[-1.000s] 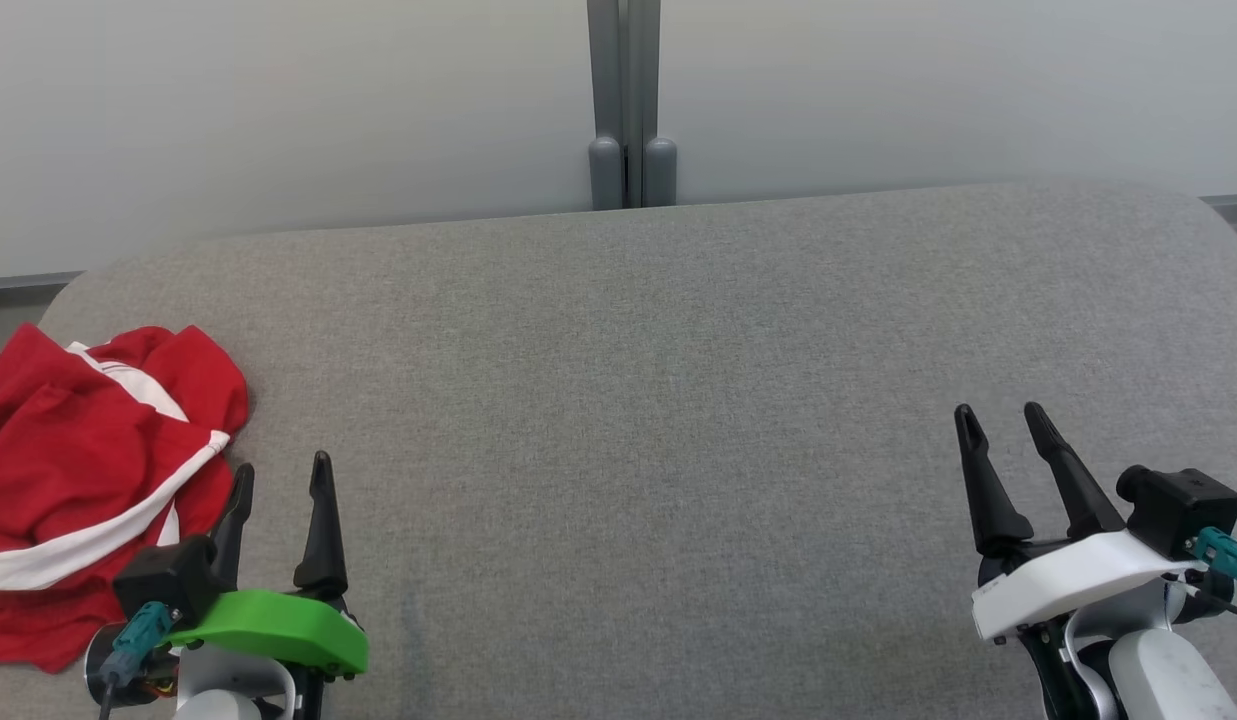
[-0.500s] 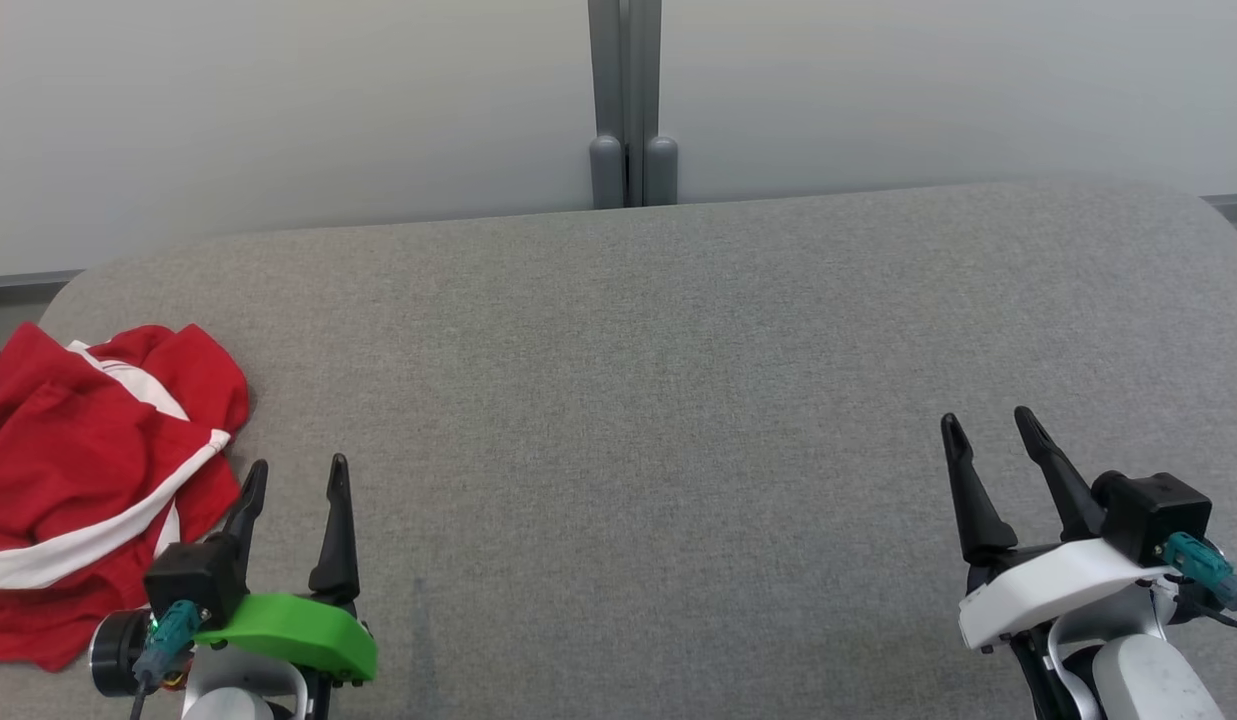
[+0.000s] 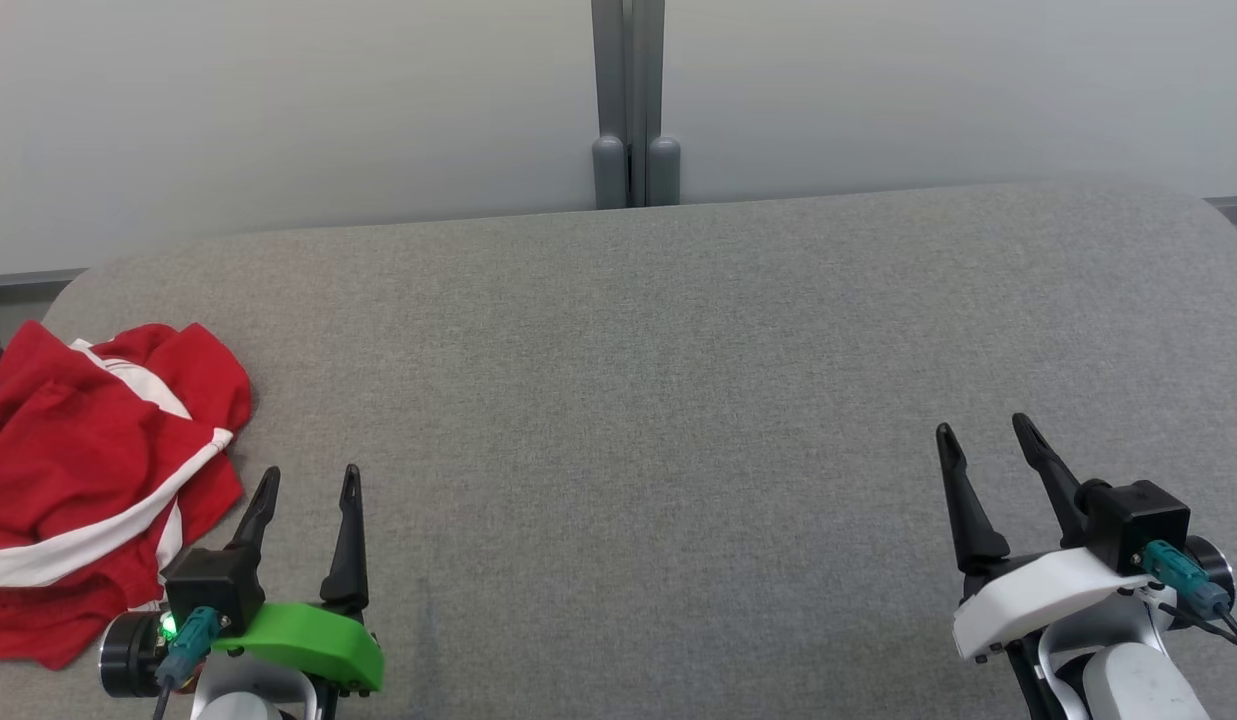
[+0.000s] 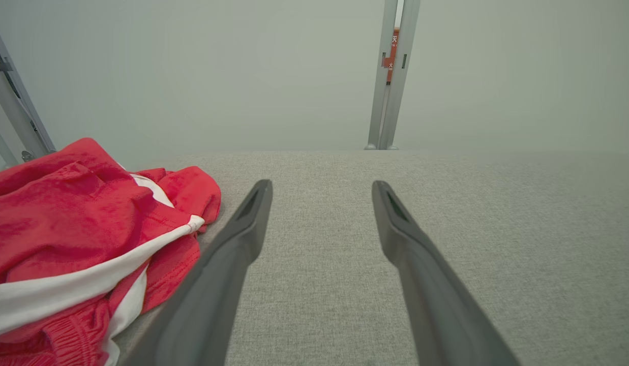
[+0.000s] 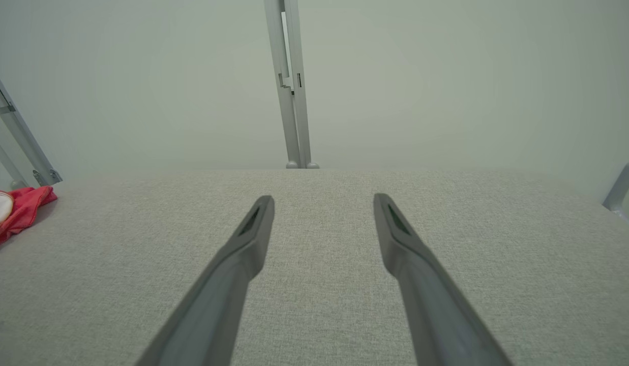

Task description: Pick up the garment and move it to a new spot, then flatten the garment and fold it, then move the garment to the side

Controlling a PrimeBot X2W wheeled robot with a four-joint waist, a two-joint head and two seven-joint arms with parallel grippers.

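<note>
Left hand: the left gripper with two long dark fingers and a green base (image 3: 311,472) is spread wide and holds nothing.
Right hand: the right gripper with two long dark fingers and a white base (image 3: 982,424) is spread wide too, and it is empty.
Under the hands: both point across the flat grey cloth-covered table (image 3: 628,350). They do not touch it.
Where the garment is: the crumpled red cloth garment with white stripes (image 3: 88,470) lies on the table just beside the left gripper, on its left side. It is well apart from the right gripper, far off to that hand's left.
Could go wrong, push: the garment sits near the table's left edge. A sideways bump from the left fingers could shove it off.
Could go wrong, thin pinch: a grab on just one top fold could slip out when lifted.
Could go wrong, thick grab: a bite through many layers would likely lift one tight lump that is hard to flatten.
How the garment looks: a soft, bunched heap with deep folds. A wide white band runs across it, and a thinner white stripe shows on the side away from the hand. Its near hem looks gathered. I cannot tell what kind of garment it is.
</note>
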